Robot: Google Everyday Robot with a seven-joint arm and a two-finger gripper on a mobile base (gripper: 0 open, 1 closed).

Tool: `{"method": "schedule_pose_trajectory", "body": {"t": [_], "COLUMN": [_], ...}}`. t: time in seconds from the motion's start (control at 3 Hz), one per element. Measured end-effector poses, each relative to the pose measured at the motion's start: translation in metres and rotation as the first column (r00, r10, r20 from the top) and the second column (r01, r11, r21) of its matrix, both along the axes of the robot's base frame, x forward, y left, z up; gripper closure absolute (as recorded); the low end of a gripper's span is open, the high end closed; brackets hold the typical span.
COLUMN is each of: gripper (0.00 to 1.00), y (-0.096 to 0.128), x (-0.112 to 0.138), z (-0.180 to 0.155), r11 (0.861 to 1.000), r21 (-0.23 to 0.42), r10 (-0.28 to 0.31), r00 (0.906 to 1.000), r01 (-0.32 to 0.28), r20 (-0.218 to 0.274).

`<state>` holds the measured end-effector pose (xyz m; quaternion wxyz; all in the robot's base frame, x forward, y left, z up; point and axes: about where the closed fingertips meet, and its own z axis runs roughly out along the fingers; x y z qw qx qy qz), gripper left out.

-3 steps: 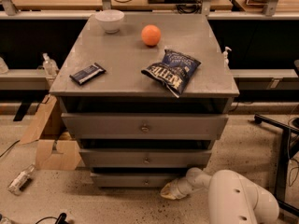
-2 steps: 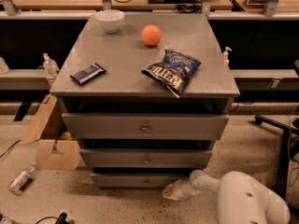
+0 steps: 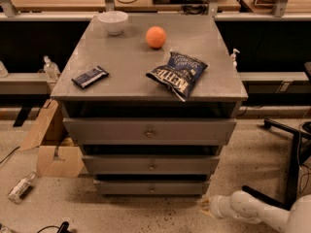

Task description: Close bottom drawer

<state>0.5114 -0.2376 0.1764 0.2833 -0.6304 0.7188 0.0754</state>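
The bottom drawer (image 3: 151, 187) is the slimmest grey front at the foot of the grey cabinet (image 3: 146, 76), with a small round knob at its centre. A thin dark gap shows above it, under the middle drawer (image 3: 151, 165). My gripper (image 3: 207, 206) is low by the floor, just right of the bottom drawer's right corner and a little in front of it, apart from the front panel. The white arm (image 3: 252, 208) comes in behind it from the lower right.
The top drawer (image 3: 149, 131) is the widest front. On the cabinet top lie a white bowl (image 3: 113, 22), an orange (image 3: 156, 37), a blue chip bag (image 3: 179, 74) and a dark bar (image 3: 90, 76). A cardboard box (image 3: 52, 149) and a bottle (image 3: 20, 187) lie left; a black chair base (image 3: 286, 144) stands right.
My gripper and arm have drawn back to the right and slightly up, away from the bottom drawer's front. The drawers look unchanged.
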Motion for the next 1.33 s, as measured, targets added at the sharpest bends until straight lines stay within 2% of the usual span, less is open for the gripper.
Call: {"method": "schedule_pose_trajectory", "body": {"t": [0.33, 0.67, 1.0, 1.33], "gripper": [1.00, 1.00, 1.00, 1.00], "y": [-0.063, -0.089, -0.097, -0.104], "x": [-0.020, -0.040, -0.051, -0.076], "z": [0.067, 0.128, 0.187, 0.274], "r11": [0.991, 0.975, 0.955, 0.923], "r21": [-0.124, -0.213, -0.283, -0.340], "r10": [-0.037, -0.047, -0.054, -0.103], "r00": [0.9974, 0.9954, 0.9913, 0.9687], "r01": [0.045, 0.064, 0.086, 0.178], "r20": [0.061, 0.084, 0.120, 0.226]}}
